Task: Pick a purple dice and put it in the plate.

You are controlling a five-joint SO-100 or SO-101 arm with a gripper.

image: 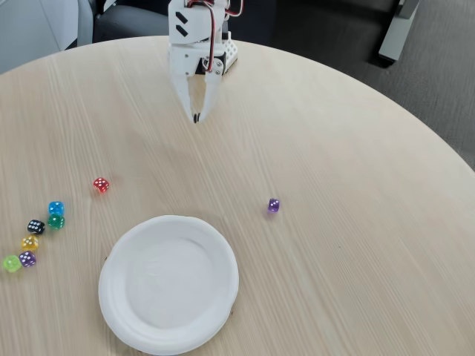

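A tiny translucent purple dice [273,205] with white pips lies alone on the wooden table, right of centre. The large white plate [169,282] sits at the front, down and left of that dice, and holds nothing. My white gripper [196,117] hangs at the back of the table, pointing down, far above the dice in the picture. Its fingers are together with nothing between them.
A red die [101,185] lies left of centre. A cluster at the left edge holds a blue die [56,208], a green one [56,221], a black one [35,226], a yellow one [30,242], a lime one [11,262] and a second purple die [27,258]. The round table [349,148] curves away at the right.
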